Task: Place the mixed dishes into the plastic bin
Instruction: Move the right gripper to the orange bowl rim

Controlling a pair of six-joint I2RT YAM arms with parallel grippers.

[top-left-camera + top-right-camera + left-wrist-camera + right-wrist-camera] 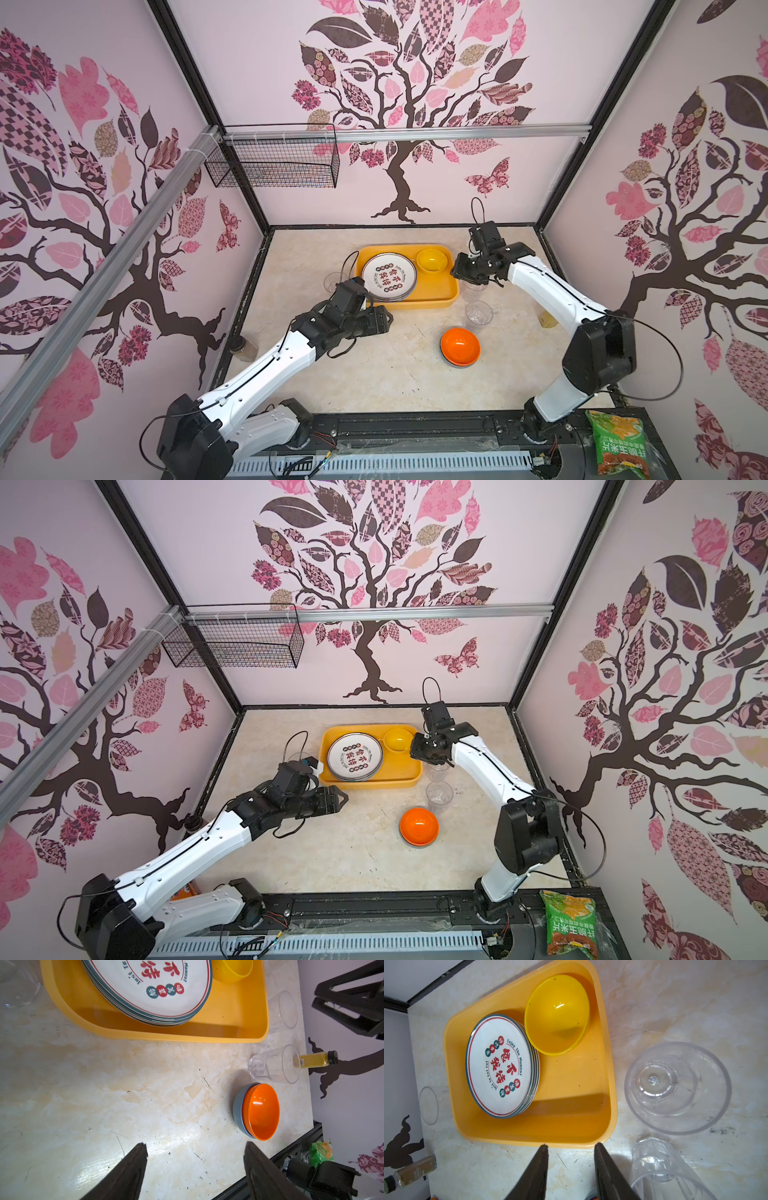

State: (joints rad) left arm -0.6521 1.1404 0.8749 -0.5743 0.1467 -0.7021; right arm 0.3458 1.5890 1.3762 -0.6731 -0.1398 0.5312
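Yellow-orange plastic bin lies just ahead of R claw, its near rim right past the tips. R claw jaws apart, only tabletop btwn them. L claw sits off the bin's front-left corner, jaws wide apart over bare table.

Stack of plates in the bin, on the side far from R claw. Top 1 reads "Enjoy The Moment", w/ 4 big red Chinese chars & small red/teal dots; "Just To…", rest too small.

Green snack bag, Chinese print, well behind R claw.

Yellow bowl in the bin, right against the plates. Orange bowl nested in grey-blue bowl, ahead of L claw, outside the bin.

Clear tumbler upright beside R claw; 2nd tumbler nearer still; 3rd tumbler past the bin's far side.

Amber bottle, black cap, barcode label, far ahead of L claw.
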